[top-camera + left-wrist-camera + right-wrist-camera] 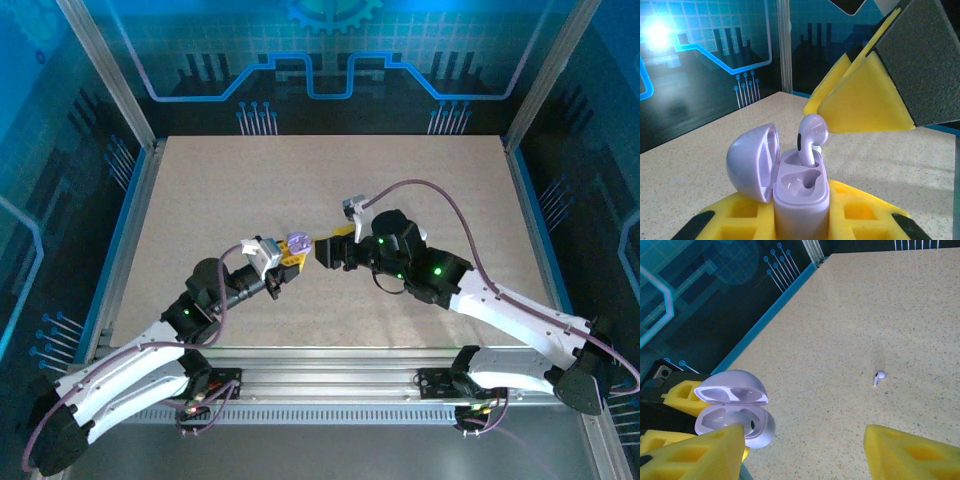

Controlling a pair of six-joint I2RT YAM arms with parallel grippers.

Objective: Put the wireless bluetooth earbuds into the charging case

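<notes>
A glossy lavender earbud [812, 137] stands stem-down in one socket of the charging case [800, 205], its rounded head poking above the rim. The case is a smooth lavender pebble with its domed lid [751, 160] swung open. The left tool [287, 258], fingered in yellow foam, is clenched around the case. The right tool [804, 432] hangs released, one foam wedge just beside the bud. A second pale earbud [879, 376] lies on the speckled beige desk [400, 180], well apart from the case.

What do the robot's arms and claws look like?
The left arm and right arm have white shells, black joints with tiny green lights, and a purplish cable running along each. The left claw and right claw have chunky yellow wedge-shaped fingers with hollow squares, set in dark grey holders.
</notes>
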